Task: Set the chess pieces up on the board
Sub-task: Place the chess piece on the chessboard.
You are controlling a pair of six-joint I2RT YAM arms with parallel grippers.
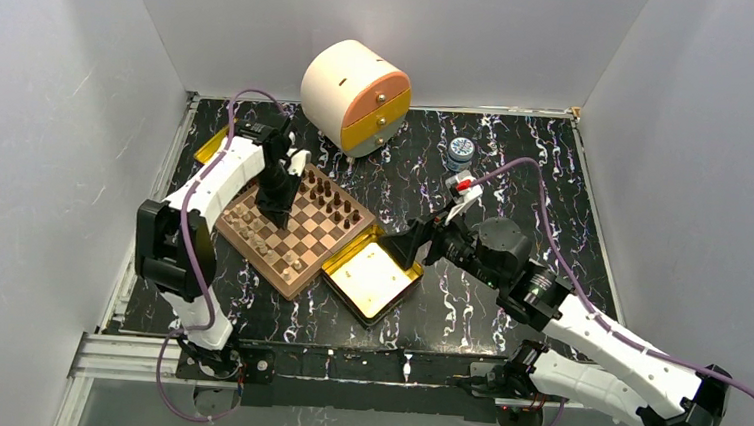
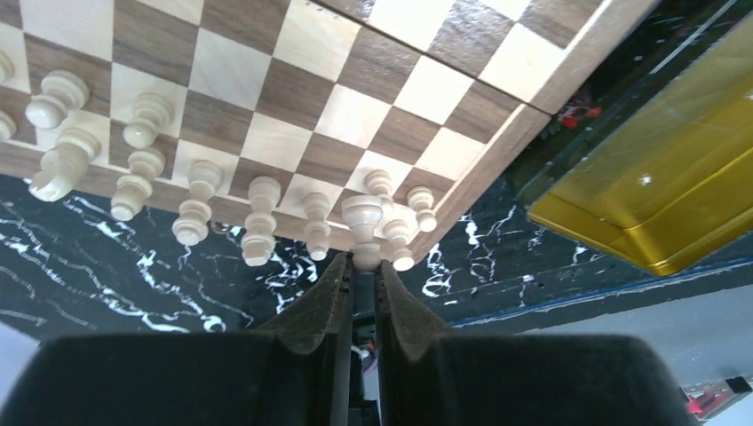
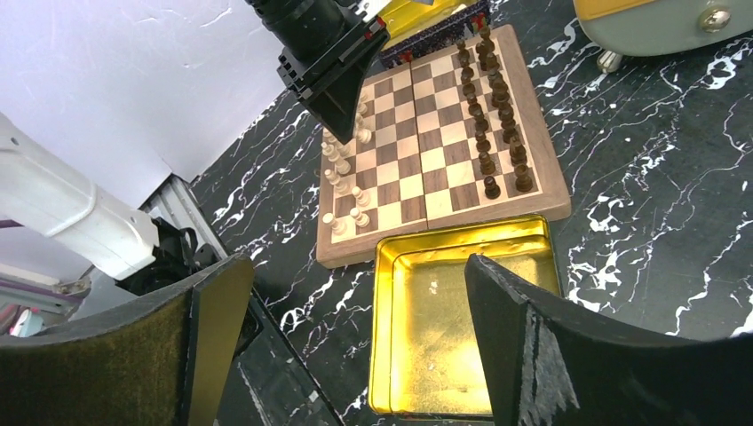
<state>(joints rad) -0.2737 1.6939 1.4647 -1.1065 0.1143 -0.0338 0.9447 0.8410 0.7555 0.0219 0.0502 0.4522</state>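
Observation:
The board [image 1: 313, 237] lies left of centre, with dark brown pieces [image 1: 339, 198] along its far side and light tan pieces [image 1: 261, 240] along its near-left side. My left gripper [image 1: 275, 206] stands over the light side. In the left wrist view it [image 2: 361, 262] is shut on a light tan piece [image 2: 362, 217], held by its head in the air above the board, with other light pieces [image 2: 195, 209] beside it. My right gripper [image 1: 409, 243] is open and empty above the gold tin [image 3: 444, 328]; the board [image 3: 426, 169] lies beyond it.
An open gold tin [image 1: 373, 278] lies against the board's right corner. A second gold tin [image 1: 212, 146] lies behind the board at left. A round cream and orange drawer box [image 1: 354, 96] and a small jar [image 1: 459, 154] stand at the back.

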